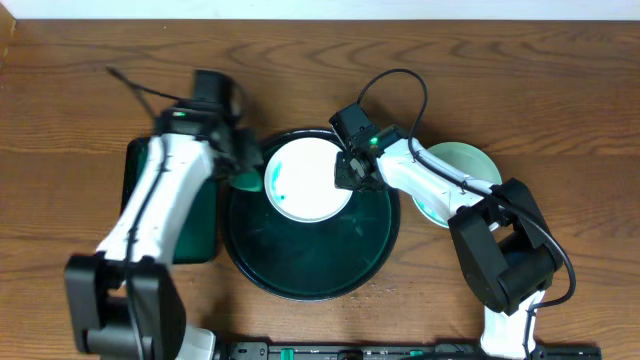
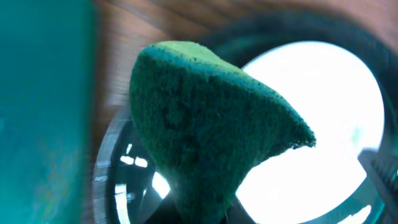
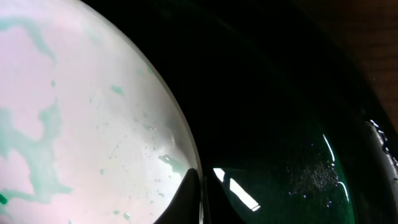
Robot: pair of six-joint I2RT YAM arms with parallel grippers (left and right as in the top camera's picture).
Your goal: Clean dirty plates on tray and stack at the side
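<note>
Two plates show: one teal-streaked plate (image 1: pixel 308 178) at the frame's centre and one pale green-tinted plate (image 1: pixel 466 160) at the right; whether others lie beneath it cannot be told. There is one round tray (image 1: pixel 300 278), one rectangular dark green tray (image 1: pixel 200 235) and one green sponge (image 1: pixel 247 181).

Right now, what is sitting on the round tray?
One white plate with teal smears, on the far half of the tray, the right gripper at its edge. The plate covers the tray floor beneath, so anything under it is hidden.
</note>
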